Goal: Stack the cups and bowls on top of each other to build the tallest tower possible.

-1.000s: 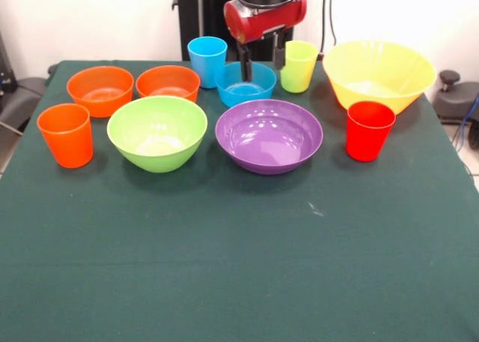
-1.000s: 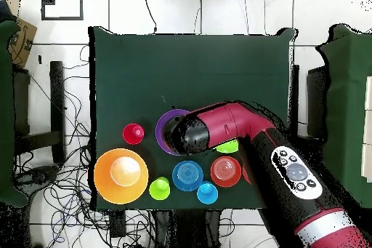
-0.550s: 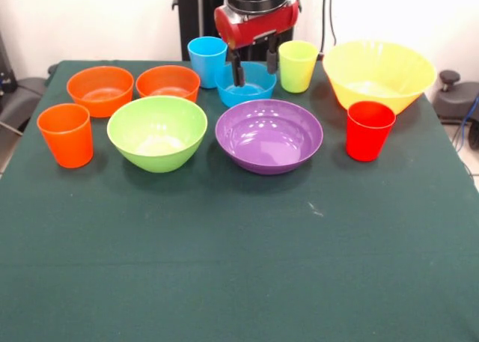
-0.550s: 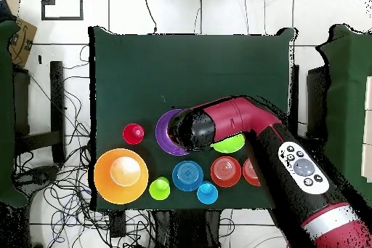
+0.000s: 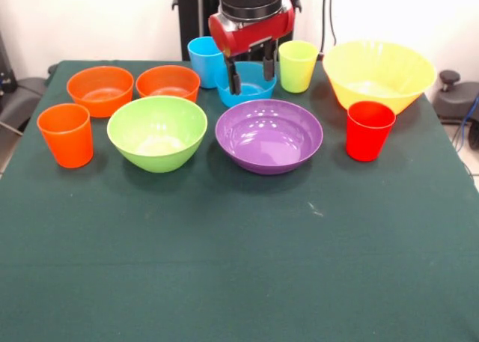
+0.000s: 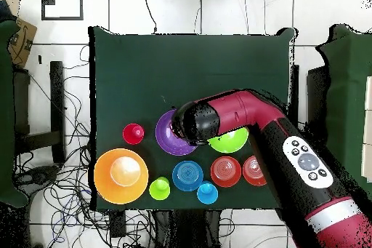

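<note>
From left on the counter (image 5: 224, 267) I see the lime green bowl (image 5: 157, 131), nothing stacked yet. My pincer (image 5: 250, 66) hangs released, both fingers in the air, high above the bowls near the purple one. The purple bowl (image 5: 269, 135) sits just beside the small blue bowl, the yellow bowl (image 5: 378, 72) far right.

Dark green cloth-covered table (image 5: 239, 267), wrinkle-free apart from a small pale fleck right of centre in the front view. Pale wall (image 5: 90, 20) behind the table. Black equipment (image 5: 453, 95) at the right edge, with a blue cable just beside it. Overhead view: white tiled floor (image 6: 218, 12), a tangle of black cables (image 6: 65, 187) beside the table's left edge, and a cardboard box (image 6: 20, 38) at far left.
</note>
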Robot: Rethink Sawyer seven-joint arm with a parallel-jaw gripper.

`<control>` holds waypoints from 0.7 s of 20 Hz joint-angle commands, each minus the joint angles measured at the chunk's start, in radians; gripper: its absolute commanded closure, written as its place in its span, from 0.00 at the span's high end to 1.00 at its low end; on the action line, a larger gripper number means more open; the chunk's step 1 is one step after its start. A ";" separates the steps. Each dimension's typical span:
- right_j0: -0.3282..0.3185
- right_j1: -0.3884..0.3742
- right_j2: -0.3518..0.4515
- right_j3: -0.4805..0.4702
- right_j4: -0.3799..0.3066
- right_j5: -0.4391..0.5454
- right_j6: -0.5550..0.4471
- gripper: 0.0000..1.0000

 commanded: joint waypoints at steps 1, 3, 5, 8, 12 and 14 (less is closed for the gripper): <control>-0.006 0.047 0.043 -0.100 -0.073 0.136 -0.391 1.00; -0.004 0.049 0.044 -0.111 -0.077 0.145 -0.392 1.00; -0.007 0.051 0.049 -0.122 -0.073 0.161 -0.396 1.00; -0.009 0.058 0.049 -0.129 -0.079 0.158 -0.397 1.00; -0.014 0.069 0.049 -0.139 -0.086 0.158 -0.410 1.00; -0.018 0.079 0.050 -0.145 -0.090 0.154 -0.423 1.00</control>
